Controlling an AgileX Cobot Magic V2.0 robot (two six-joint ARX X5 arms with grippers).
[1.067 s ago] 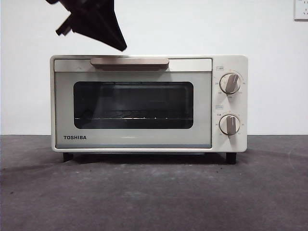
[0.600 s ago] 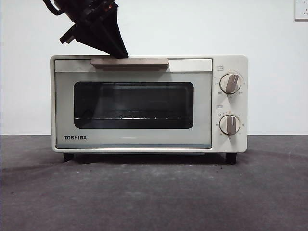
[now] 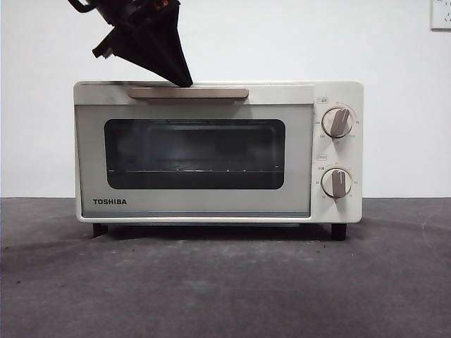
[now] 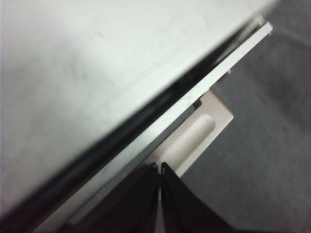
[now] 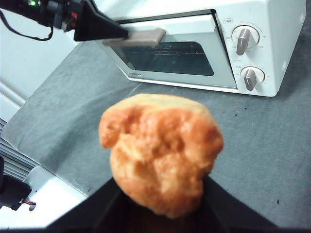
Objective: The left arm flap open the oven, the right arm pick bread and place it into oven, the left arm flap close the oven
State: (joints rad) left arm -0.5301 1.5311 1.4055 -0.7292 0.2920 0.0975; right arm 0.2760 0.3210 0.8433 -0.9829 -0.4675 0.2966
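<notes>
Now, at the handle: left gripper (image 3: 184,82) down from upper left, tip touching the top edge of the bar handle (image 3: 188,92), left of its middle.
Left jaws: pressed together along their length in the left wrist view (image 4: 160,171), nothing between them; used as a hook, not a clamp.
Door (image 3: 194,162): top edge tipped just off the oven (image 3: 338,88) body, dark gap along the top in the right wrist view; barely cracked.
Handle axis: runs left to right across the door top; pull needs to go toward the near side and down, across that axis.
Judged step: first flap-open under way, most of the swing left.
Bread (image 5: 160,150): held in the right gripper (image 5: 160,204), jaws closed against its lower sides; lumpy, golden-orange.
Bread to oven: oven lies far and slightly left of the bread, well apart, bare grey table (image 3: 225,282) between.
Nearer arm: left on the door; right waiting on the near side.
Risk: closed tip may slip off the bar's edge.
</notes>
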